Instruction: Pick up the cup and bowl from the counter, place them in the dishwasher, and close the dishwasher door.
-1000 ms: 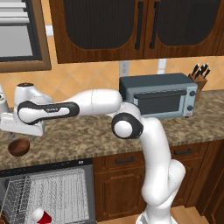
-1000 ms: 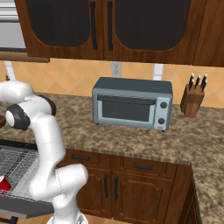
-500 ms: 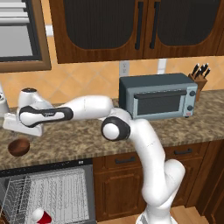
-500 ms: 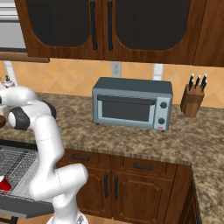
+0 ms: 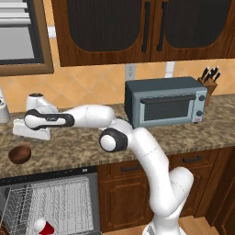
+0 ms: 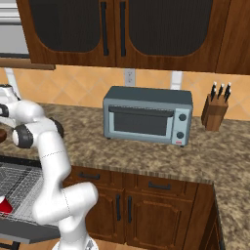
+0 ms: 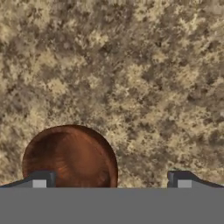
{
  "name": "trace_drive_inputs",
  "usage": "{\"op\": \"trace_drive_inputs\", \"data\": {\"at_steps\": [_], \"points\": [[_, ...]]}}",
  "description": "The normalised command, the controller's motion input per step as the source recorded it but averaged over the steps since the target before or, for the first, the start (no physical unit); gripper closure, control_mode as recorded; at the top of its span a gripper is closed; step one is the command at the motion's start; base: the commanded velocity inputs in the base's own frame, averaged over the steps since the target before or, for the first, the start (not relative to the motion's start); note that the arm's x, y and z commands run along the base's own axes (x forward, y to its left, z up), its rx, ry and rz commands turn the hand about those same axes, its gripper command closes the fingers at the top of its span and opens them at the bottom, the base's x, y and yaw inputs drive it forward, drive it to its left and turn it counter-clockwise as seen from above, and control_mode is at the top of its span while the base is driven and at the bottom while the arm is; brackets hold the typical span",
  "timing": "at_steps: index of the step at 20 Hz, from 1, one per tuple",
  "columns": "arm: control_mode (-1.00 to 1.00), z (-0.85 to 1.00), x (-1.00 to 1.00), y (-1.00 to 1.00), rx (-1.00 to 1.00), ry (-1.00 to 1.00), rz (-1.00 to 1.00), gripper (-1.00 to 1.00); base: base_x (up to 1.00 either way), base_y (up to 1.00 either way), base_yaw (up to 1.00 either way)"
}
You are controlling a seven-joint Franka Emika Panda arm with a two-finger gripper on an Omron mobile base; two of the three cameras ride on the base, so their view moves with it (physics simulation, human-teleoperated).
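Observation:
The dark brown bowl [image 5: 19,154] sits on the speckled counter [image 5: 87,153] near its front edge. My gripper [image 5: 31,137] hovers just above and behind the bowl, pointing down. In the hand view the bowl [image 7: 70,155] lies low and left, under the left fingertip [image 7: 41,179]. The gripper [image 7: 111,181] is open with part of the bowl and bare counter [image 7: 131,78] between its tips. The red cup [image 5: 43,226] lies in the white wire rack of the open dishwasher [image 5: 50,202]. The cup [image 6: 4,205] also shows at the left edge of the right base view, above the lowered dishwasher door [image 6: 29,233].
A grey toaster oven [image 5: 165,105] stands on the counter to the right, with a knife block [image 5: 210,78] beyond it. A white-grey canister [image 5: 2,108] stands at the far left against the wall. Dark wall cabinets hang overhead.
The hand has shifted slightly right and lower over the counter beside the bowl, and the elbow has swung left and down. The jaws stayed open.

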Motion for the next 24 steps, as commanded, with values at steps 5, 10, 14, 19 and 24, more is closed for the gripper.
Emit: {"op": "trace_drive_inputs", "data": {"at_steps": [5, 10, 14, 19, 24], "points": [[-1.00, -0.35, -0.42, -0.17, 0.00, 0.00, 0.06, -1.00, 0.00, 0.00, 0.00], [-1.00, -0.32, -0.47, 0.25, -0.05, 0.00, 0.10, -1.00, 0.00, 0.00, 0.00], [-1.00, -0.17, -0.01, 0.01, -0.01, 0.00, 0.03, -1.00, 0.00, 0.00, 0.00], [-1.00, -0.17, 0.00, 0.09, -0.03, 0.00, 0.00, -1.00, 0.00, 0.00, 0.00], [-1.00, 0.00, 0.10, 0.07, -0.01, 0.00, 0.00, -1.00, 0.00, 0.00, 0.00]]}}
